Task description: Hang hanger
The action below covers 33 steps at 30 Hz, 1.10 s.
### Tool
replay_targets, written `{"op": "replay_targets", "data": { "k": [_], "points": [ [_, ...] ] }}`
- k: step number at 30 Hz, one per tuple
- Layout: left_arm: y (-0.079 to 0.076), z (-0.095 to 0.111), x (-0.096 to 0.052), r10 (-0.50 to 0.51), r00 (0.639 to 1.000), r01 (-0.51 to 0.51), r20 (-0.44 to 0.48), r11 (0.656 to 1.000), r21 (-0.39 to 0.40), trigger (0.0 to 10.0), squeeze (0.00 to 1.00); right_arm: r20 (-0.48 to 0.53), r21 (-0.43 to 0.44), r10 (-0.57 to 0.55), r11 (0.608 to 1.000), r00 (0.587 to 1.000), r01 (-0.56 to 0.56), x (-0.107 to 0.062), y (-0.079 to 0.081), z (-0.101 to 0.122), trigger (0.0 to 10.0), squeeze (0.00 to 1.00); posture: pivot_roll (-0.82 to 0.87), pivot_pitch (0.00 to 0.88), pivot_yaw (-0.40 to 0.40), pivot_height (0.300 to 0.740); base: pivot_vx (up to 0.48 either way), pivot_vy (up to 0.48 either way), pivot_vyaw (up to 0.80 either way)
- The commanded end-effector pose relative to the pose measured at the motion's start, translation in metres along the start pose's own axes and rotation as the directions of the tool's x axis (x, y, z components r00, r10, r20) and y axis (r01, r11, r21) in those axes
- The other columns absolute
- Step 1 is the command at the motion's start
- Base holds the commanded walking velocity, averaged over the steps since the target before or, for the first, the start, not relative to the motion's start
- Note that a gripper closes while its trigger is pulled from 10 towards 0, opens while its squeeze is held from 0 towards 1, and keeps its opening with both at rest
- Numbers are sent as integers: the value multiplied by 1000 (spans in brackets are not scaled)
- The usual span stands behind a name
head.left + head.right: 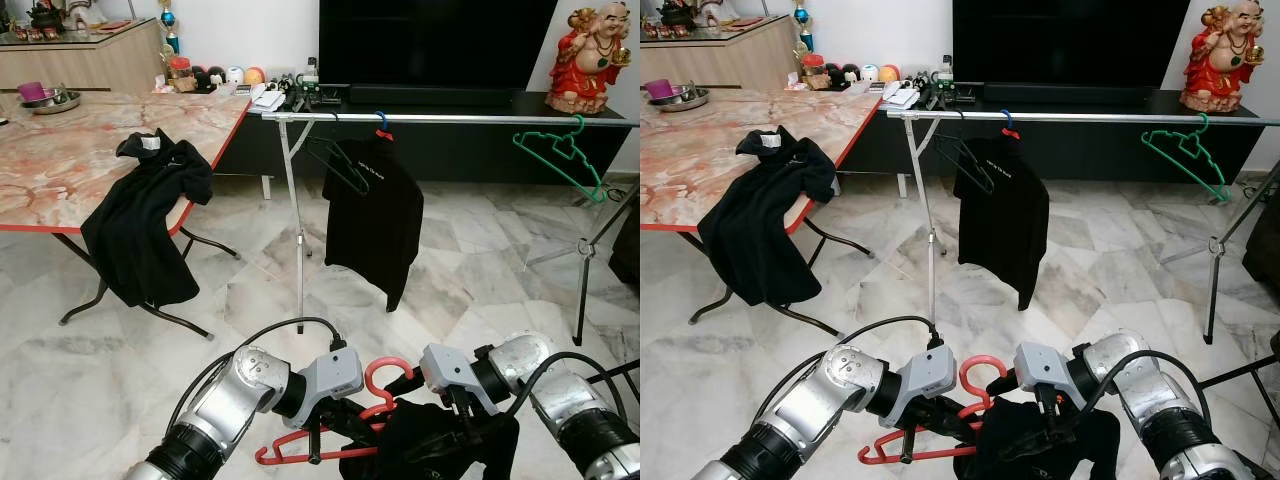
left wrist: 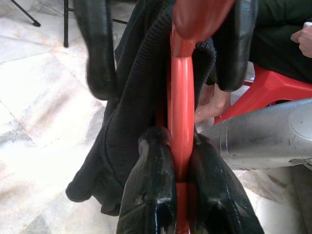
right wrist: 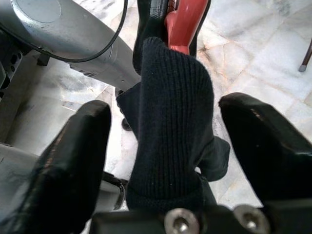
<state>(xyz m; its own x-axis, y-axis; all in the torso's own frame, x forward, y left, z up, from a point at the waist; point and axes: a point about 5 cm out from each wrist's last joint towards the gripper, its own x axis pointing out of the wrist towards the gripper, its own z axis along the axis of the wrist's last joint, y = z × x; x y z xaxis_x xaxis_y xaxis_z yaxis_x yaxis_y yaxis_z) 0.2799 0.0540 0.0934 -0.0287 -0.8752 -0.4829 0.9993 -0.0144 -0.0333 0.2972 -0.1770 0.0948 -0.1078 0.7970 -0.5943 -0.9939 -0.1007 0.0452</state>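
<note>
So right now the left gripper (image 2: 181, 161) is clamped tight on the red hanger (image 1: 375, 400), pinching its shoulder bar just beside the neck, low in front of the robot's body. A black garment (image 1: 1040, 440) is draped on that hanger, and the right gripper (image 3: 161, 141) has its fingers spread wide on either side of the dark knit fabric, not pinching it. Looks to me like the dressing part isn't done yet, with the hanger's left arm still outside the garment, and the carry-and-hang step comes after. The target would be the clothes rail (image 1: 450, 119) across the room, where a black shirt (image 1: 375, 215) already hangs and a green hanger (image 1: 560, 150) sits further right. Next move, I'd guess: grip the garment and pull it onto the hanger's bare arm, then walk closer, lift the hook above the rail, and drop it into the free stretch between those two. Another black top (image 1: 145, 215) is slumped over the marble table (image 1: 60, 170) edge.
</note>
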Motion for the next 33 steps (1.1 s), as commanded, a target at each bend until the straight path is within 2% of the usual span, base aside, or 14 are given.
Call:
{"op": "replay_targets", "data": {
  "k": [1,14,33],
  "points": [
    [1,13,1,-4,1000,3,25,999,46,10000,0,-10,12,2,1000,1000,-2,1,1,-4,0,0,25,0,-28,740,0,0,0],
    [-1,11,2,-5,1000,4,27,999,39,10000,0,-51,24,0,1000,999,2,5,4,-13,0,0,27,0,-24,740,0,0,0],
    [2,10,-2,11,1000,-11,15,999,40,10000,0,-40,33,-5,999,999,6,14,6,-16,0,0,36,0,-6,740,0,0,0]
  ]
}}
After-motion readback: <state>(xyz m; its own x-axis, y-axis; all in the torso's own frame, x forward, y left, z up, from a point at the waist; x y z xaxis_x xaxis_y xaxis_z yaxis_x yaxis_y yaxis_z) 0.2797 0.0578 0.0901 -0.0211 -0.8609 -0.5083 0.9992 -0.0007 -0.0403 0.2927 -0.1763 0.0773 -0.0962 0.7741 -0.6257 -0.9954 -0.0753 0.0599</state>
